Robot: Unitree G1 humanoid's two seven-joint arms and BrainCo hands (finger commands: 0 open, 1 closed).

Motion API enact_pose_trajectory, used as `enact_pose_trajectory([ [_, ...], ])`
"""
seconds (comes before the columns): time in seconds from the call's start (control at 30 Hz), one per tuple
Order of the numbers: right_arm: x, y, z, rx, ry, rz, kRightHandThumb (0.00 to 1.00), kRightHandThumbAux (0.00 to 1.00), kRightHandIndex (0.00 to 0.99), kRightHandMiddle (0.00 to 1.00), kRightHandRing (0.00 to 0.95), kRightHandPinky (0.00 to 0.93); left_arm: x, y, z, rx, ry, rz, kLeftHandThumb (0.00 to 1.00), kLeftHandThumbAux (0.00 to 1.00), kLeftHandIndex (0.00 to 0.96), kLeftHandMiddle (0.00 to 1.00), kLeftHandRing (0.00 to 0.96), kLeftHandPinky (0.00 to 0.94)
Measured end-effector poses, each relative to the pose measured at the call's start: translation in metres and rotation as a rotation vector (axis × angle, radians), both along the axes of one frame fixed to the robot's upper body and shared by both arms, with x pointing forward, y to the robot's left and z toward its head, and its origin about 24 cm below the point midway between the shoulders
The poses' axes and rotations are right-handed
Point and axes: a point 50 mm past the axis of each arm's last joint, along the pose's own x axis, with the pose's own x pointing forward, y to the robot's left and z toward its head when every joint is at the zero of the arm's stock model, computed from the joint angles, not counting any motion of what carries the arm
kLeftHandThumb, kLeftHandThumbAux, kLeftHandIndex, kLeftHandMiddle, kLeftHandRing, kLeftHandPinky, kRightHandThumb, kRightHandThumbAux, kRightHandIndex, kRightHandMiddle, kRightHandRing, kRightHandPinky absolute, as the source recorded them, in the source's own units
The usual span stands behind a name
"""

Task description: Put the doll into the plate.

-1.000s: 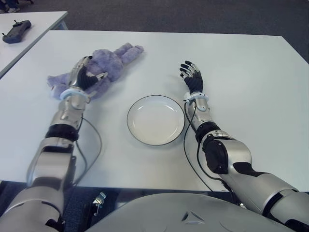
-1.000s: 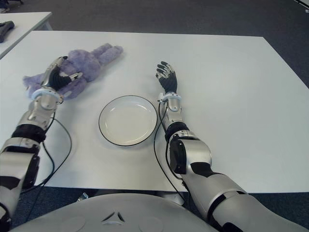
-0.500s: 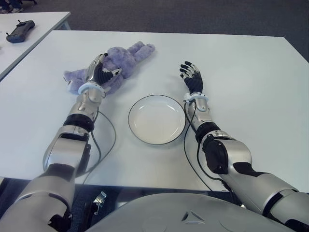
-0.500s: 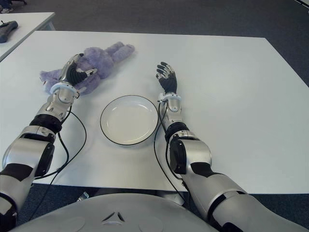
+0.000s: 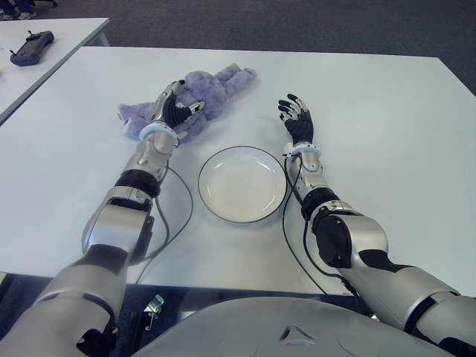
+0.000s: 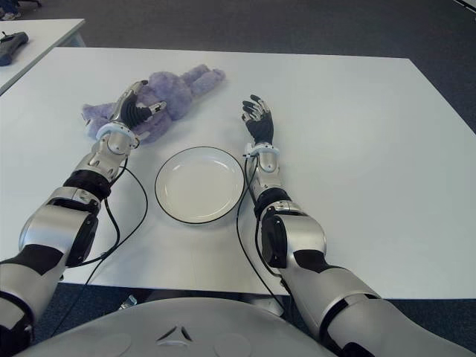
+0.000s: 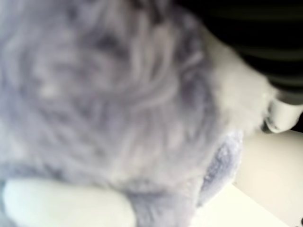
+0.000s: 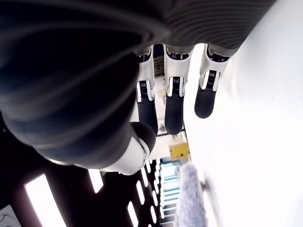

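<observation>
Doll (image 5: 212, 88) lying upper left of centre on table (image 5: 372, 97), touched by left hand (image 5: 172, 113), fingers open against plush. Plate (image 5: 242, 183) below, empty. Right hand (image 5: 297, 119) beside plate's right, fingers spread, idle. Risk: limp limbs snagging rim, shifting plate.

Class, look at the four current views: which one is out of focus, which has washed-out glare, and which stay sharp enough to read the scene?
Left wrist view: blurred, the purple doll fills it too close to focus. Right wrist view: the table is blown out to white glare, while the right hand fingers are crisp. Both eye views: evenly lit and sharp; the left hand on the doll and the plate read clearly.
</observation>
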Motion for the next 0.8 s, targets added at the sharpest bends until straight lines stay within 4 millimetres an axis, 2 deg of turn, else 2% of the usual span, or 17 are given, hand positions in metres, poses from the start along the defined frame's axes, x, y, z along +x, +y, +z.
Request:
enact_pose_trajectory([
  [0.5, 0.000, 0.000, 0.000, -0.007, 0.003, -0.014, 0.709, 0.915, 0.152, 0.281, 0.227, 0.151, -0.002, -0.010, 0.001, -0.026, -0.014, -0.064, 0.156, 0.447, 0.007, 0.021, 0.219, 0.107],
  [0.67, 0.000, 0.000, 0.000, -0.007, 0.002, -0.014, 0.717, 0.915, 0.159, 0.285, 0.228, 0.139, -0.003, -0.011, 0.000, -0.025, -0.020, -0.072, 0.199, 0.454, 0.031, 0.020, 0.184, 0.072],
  [0.73, 0.000, 0.000, 0.000, -0.007, 0.002, -0.014, 0.717, 0.913, 0.159, 0.286, 0.228, 0.140, -0.004, -0.011, 0.000, -0.024, -0.022, -0.075, 0.229, 0.452, 0.043, 0.033, 0.174, 0.110],
  [0.8, 0.000, 0.000, 0.000, -0.007, 0.002, -0.014, 0.716, 0.910, 0.157, 0.288, 0.230, 0.145, -0.004, -0.012, 0.000, -0.021, -0.024, -0.078, 0.351, 0.464, 0.079, 0.082, 0.197, 0.226],
])
